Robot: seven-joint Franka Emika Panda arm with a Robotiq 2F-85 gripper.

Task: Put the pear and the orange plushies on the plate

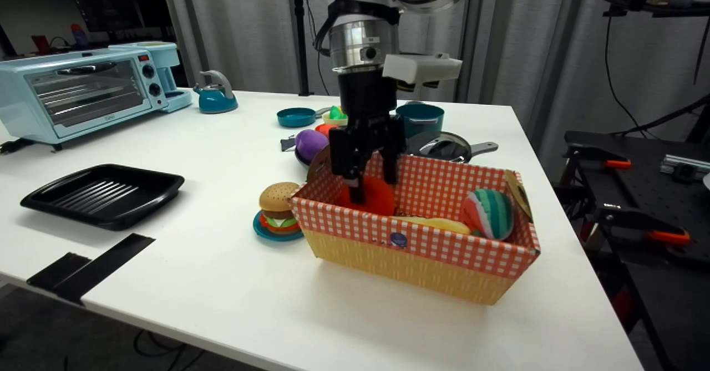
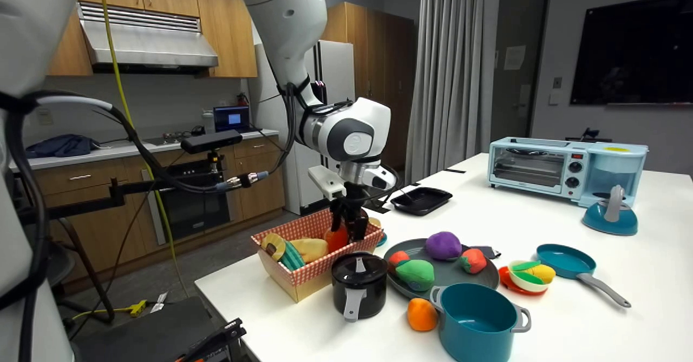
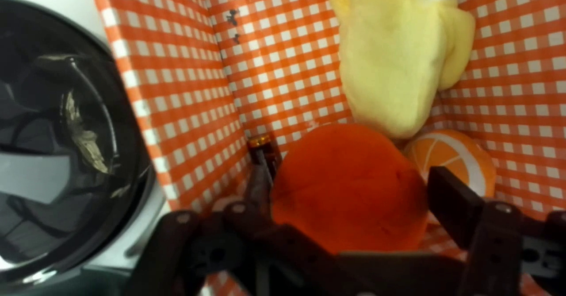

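From the left in an exterior view comes the gingham basket (image 2: 311,278); a striped watermelon plush (image 2: 292,257) leans in its left end; a pale banana plush (image 2: 309,249) lies lengthwise beyond, its rounded end aimed, in the wrist view, at a round red-orange plush (image 3: 349,216); this ball sits in the basket's right end, a faint crease running across it, its form too round to read a long axis; over it reaches the gripper (image 3: 351,185), dark fingers (image 3: 451,203) apart, one on each side of the ball, though whether they squeeze it I cannot tell; just right of the ball, in the wrist view, sits an orange-slice plush (image 3: 464,161), partly hidden by a finger, its segmented face showing and its white rind bowed toward the upper right.

Right of the basket stands a black lidded pot (image 2: 359,291); after it comes the dark grey plate (image 2: 449,273), bearing first a small red plush (image 2: 399,257), then a green plush (image 2: 416,274) with its long axis running roughly left to right, narrower end leftward; whether it is the pear I cannot tell; a purple plush (image 2: 444,245) and a strawberry-like plush (image 2: 474,261) share the plate; off it, nearer the camera, a small orange plush (image 2: 422,314) rests just beside a teal pot (image 2: 476,324), its axis unclear.
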